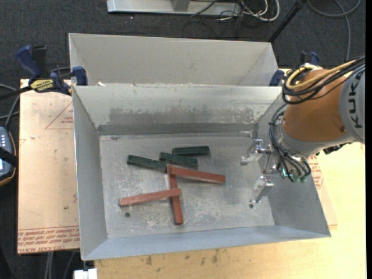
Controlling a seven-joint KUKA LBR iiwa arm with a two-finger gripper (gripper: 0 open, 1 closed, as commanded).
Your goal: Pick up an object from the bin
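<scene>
My gripper (254, 176) hangs over the right side of the bin floor, fingers spread apart, one fingertip near the back and one toward the front, with nothing between them. To its left lies a red-brown stick (196, 175), the nearest loose thing, about a hand's width away. Two more red-brown sticks cross below it: one lying flat (148, 199) and one pointing toward the front (175, 201). Dark green sticks (190, 151) lie behind them, one stretching left (146, 163).
The sticks form a loose cluster in the middle of the bin. The arm with its orange cover and cables comes in over the bin's right wall. Bare floor lies under the gripper and along the front.
</scene>
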